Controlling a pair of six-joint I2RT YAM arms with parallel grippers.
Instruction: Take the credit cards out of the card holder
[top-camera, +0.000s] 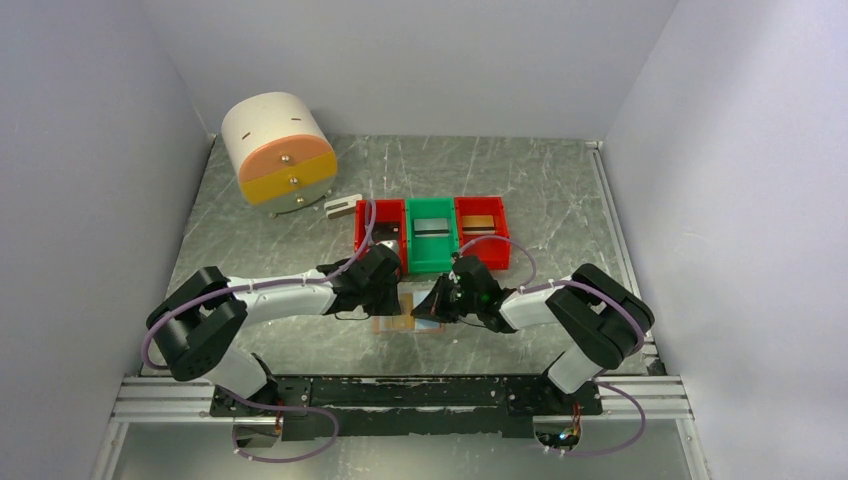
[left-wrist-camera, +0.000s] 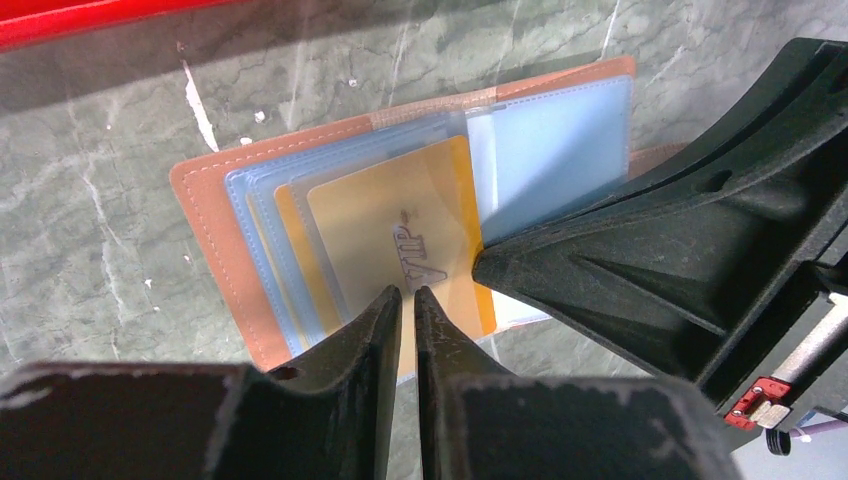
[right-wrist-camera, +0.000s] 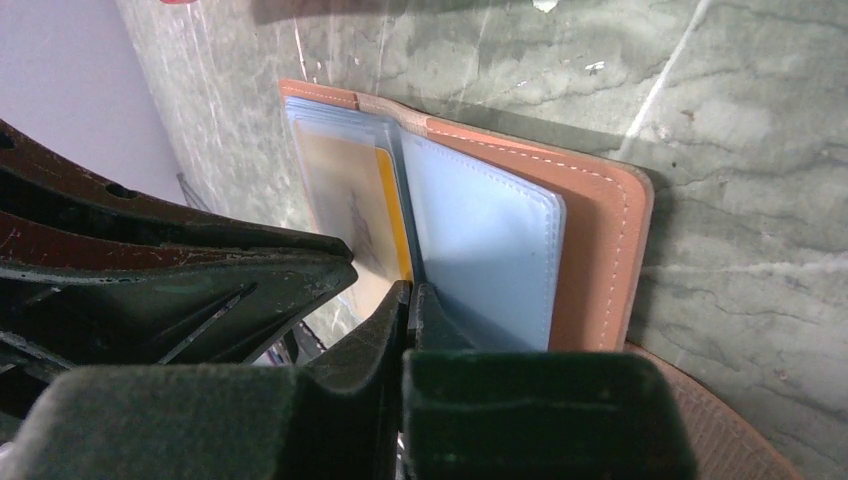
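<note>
Left wrist: left tool (left-wrist-camera: 408, 295), narrow, sits at 6 o'clock of yellow-orange card (left-wrist-camera: 400, 215); right tool (right-wrist-camera: 410, 295), narrow, touches card holder (right-wrist-camera: 600, 230).

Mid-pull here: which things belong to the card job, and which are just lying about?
Job: card holder, yellow-orange card in it, left hand, right hand.
Lying about: round drawer box, grey-white block, green bin, left red bin, right red bin.

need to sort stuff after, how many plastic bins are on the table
3, side by side in a row: a red plastic bin on the left, a green plastic bin in the middle, a second red plastic bin on the right.
</note>
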